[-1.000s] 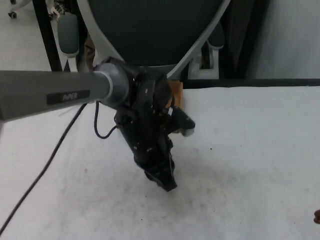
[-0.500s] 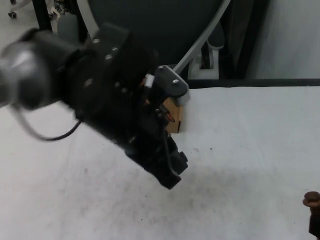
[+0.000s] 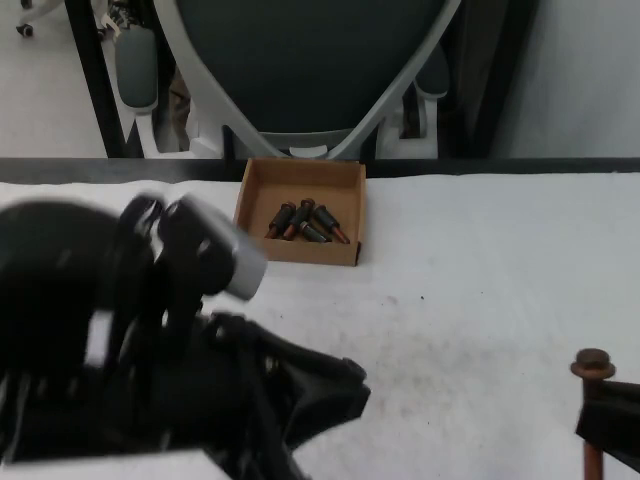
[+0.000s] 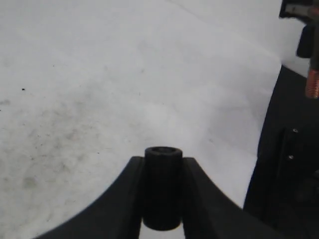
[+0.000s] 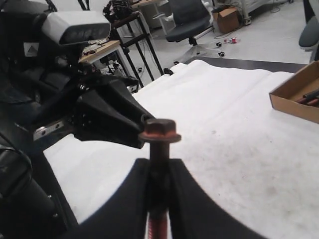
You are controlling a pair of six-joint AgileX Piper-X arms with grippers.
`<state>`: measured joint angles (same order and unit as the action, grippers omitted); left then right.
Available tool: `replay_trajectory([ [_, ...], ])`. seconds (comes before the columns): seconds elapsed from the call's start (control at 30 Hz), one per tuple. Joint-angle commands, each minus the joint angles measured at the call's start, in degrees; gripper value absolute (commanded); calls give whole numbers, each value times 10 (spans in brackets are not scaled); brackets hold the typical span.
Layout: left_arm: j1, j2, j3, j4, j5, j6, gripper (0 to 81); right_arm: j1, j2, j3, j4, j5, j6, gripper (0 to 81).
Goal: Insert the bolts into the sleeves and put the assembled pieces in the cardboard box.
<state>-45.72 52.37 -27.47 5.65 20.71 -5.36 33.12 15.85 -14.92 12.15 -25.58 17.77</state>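
My left gripper [image 4: 163, 167] is shut on a black sleeve [image 4: 163, 191], its open end facing outward. In the high view that arm fills the front left and its gripper [image 3: 335, 390] points right. My right gripper [image 5: 158, 172] is shut on a copper-coloured bolt [image 5: 159, 137], held head up; the bolt [image 3: 592, 372] rises at the front right corner. The left gripper's tip [image 5: 132, 122] sits just behind the bolt head in the right wrist view. The cardboard box [image 3: 345, 215] at the back centre holds several assembled pieces [image 3: 300, 220].
A white cloth [image 3: 480, 270] covers the bench. An office chair [image 3: 310, 70] stands behind the far edge, just beyond the box. The left arm's wrist camera [image 5: 75, 27] and body loom beside the bolt.
The left arm swung from over the box down to the front left, uncovering the box. The right gripper's bolt rose into view at the front right.
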Motion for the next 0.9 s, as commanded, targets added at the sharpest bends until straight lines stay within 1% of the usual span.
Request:
replay_trajectory([
  [0.0, -17, -14, 28, -60, -37, -24, 8, -1, 39, 1, -63, -17, 23, 3],
  [0.07, -32, -17, 56, -104, -84, -24, 8, -1, 75, 1, -103, -17, 35, 3],
  [0.13, -36, -17, 80, -132, -122, -24, 8, -1, 121, 1, -152, -17, 50, 3],
  [0.23, -31, -17, 104, -163, -134, -23, 8, -1, 195, -9, -225, -19, 67, 3],
  [0.33, -20, -17, 116, -181, -138, -11, 8, 0, 278, -47, -258, -45, 65, 3],
  [0.43, 2, -17, 119, -197, -137, -2, 8, 0, 364, -100, -271, -78, 55, 3],
  [0.53, 29, -17, 119, -214, -121, -2, 8, 1, 443, -155, -271, -111, 41, 3],
  [0.6, 46, -17, 119, -229, -98, -8, 8, 4, 481, -182, -278, -123, 37, 3],
  [0.7, 68, -17, 119, -251, -47, -41, 8, 15, 517, -207, -291, -125, 37, 3],
  [0.87, 74, -17, 119, -265, 9, -69, 8, 27, 543, -226, -296, -125, 37, 3],
])
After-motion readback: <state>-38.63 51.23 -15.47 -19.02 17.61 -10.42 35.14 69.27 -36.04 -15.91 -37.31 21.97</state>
